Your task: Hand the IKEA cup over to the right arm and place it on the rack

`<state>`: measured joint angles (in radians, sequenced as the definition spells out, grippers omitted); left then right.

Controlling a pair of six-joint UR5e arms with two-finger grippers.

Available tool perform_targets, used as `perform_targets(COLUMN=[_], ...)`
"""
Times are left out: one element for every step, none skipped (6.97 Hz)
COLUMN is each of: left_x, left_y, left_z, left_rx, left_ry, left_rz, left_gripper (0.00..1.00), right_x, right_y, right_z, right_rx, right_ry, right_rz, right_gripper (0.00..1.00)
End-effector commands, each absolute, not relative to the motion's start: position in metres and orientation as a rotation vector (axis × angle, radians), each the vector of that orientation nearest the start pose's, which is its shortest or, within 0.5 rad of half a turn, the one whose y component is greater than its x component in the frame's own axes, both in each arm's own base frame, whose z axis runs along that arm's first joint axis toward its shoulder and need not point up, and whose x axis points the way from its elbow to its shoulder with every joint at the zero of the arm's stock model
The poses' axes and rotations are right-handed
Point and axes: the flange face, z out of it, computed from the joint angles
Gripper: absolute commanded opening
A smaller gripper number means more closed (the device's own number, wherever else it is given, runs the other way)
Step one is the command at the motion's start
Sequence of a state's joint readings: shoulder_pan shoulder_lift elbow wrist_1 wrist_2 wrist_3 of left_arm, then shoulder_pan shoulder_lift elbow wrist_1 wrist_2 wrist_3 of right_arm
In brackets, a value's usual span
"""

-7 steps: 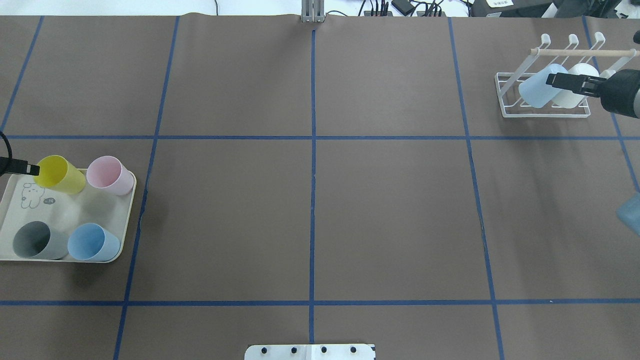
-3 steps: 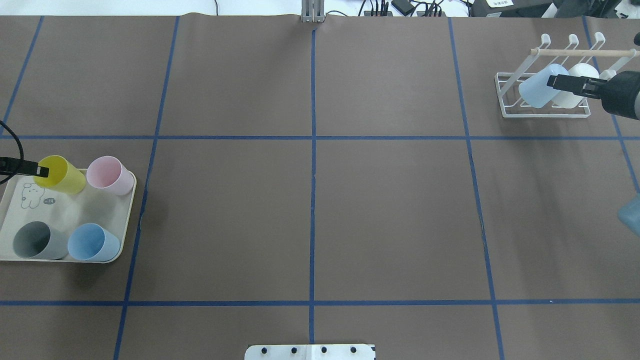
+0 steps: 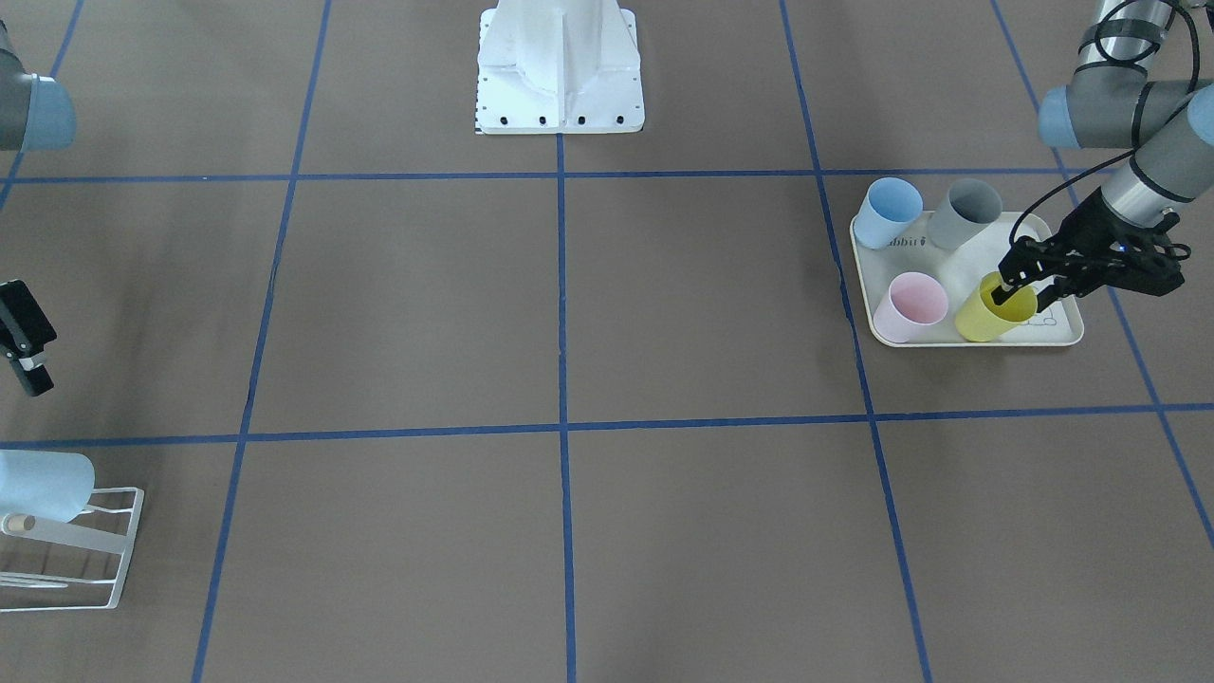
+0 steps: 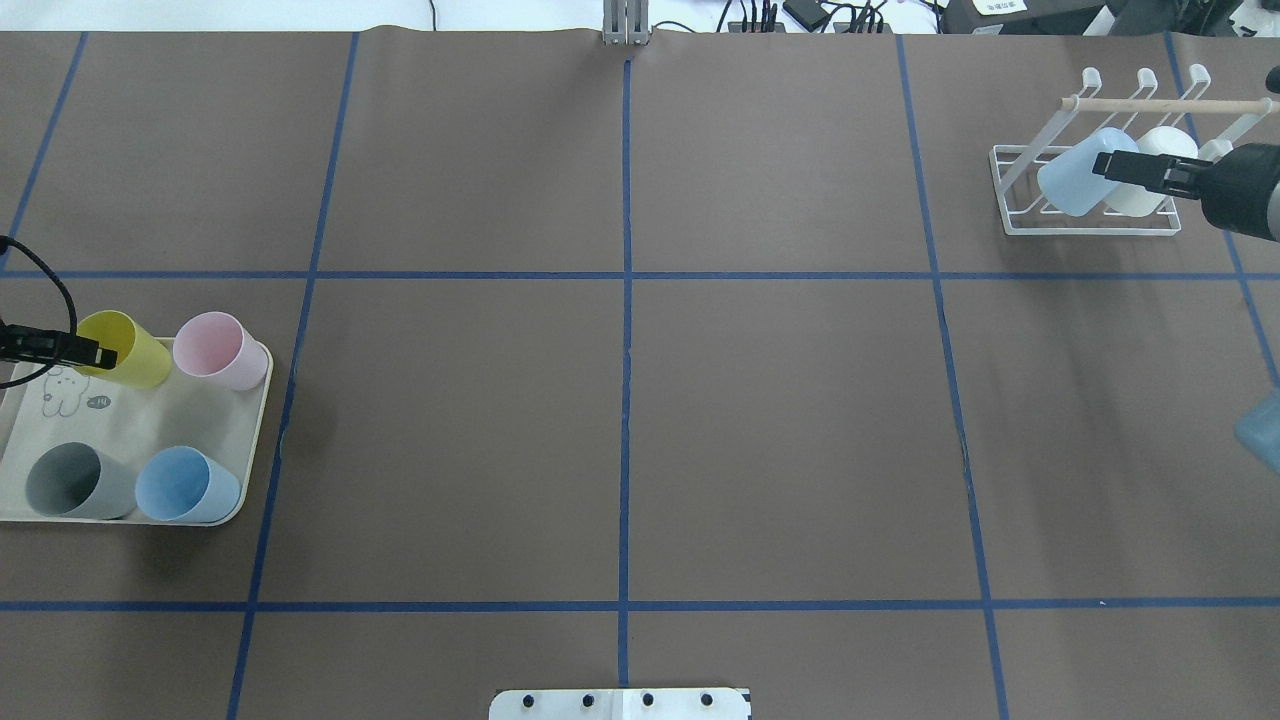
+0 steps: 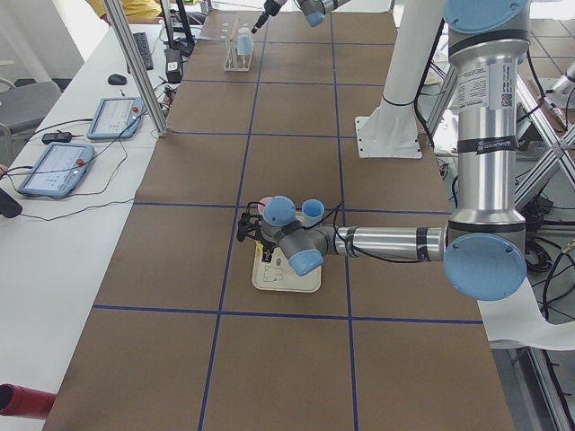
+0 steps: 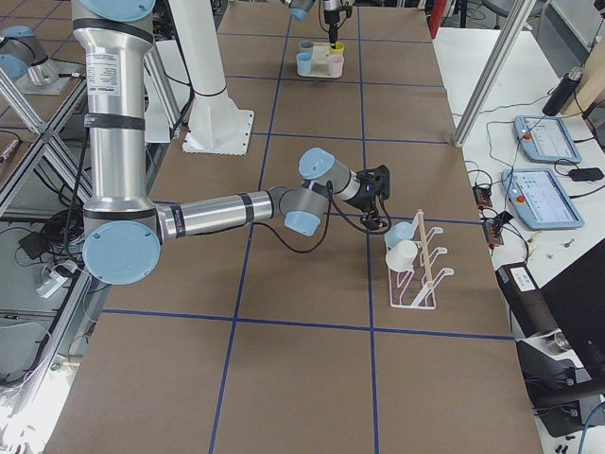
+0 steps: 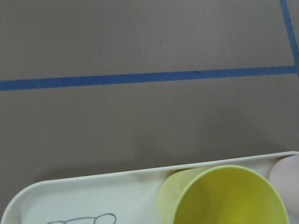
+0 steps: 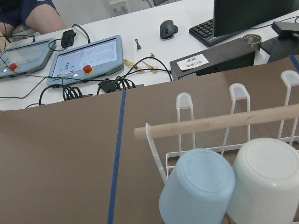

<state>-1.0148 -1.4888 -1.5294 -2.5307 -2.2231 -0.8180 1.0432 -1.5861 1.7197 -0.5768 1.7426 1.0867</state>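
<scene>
Yellow plastic, smooth and plain, without a handle and tapering slightly from a wide mouth to a narrower base: that is the yellow cup, and the left wrist view looks down into its bare inside. It stands upright on its base, mouth up, long axis vertical; the lean it shows from overhead is only the camera's angle. It sits on the cream tray at the left end of the brown table, in the tray's far row and close against the far rim, with the pink cup just beside it on the right. The grey cup and the blue cup stand side by side in the near row, making 4 cups on the tray. The left gripper reaches in low from the tray's outer side. Its jaws are apart and set astride the cup's wall, 1 finger down inside the mouth and the other outside it; whether either pad touches the wall I cannot tell. At the far right corner the white wire rack holds 2 cups tilted on its pegs under a wooden rod: a pale blue cup and a white cup right beside it, both showing their bases to the right wrist camera. The right gripper hovers close to those 2 cups; its jaws are spread wide.
</scene>
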Motion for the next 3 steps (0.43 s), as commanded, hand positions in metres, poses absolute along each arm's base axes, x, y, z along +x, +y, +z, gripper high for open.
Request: perform_targets(left_x=[0.193,0.179,0.117], left_y=[-0.445,-0.442,-0.442], left_z=[0.615,0.587,0.576], left_rx=[0.221,0.267,0.344], left_ry=[0.988,1.019,1.011], left_rz=[0.04,0.043,-0.048], left_gripper=[0.0,0.0,0.0], right_x=[-0.159,-0.159,-0.159], right_y=[-0.502,-0.502,-0.502], right_z=[0.487,0.487,0.487], right_rx=[0.671,0.672,0.672], right_ry=[-0.925,-0.924,-0.924], right_rz=[0.399,0.4,0.4], right_gripper=[1.0,1.0,1.0])
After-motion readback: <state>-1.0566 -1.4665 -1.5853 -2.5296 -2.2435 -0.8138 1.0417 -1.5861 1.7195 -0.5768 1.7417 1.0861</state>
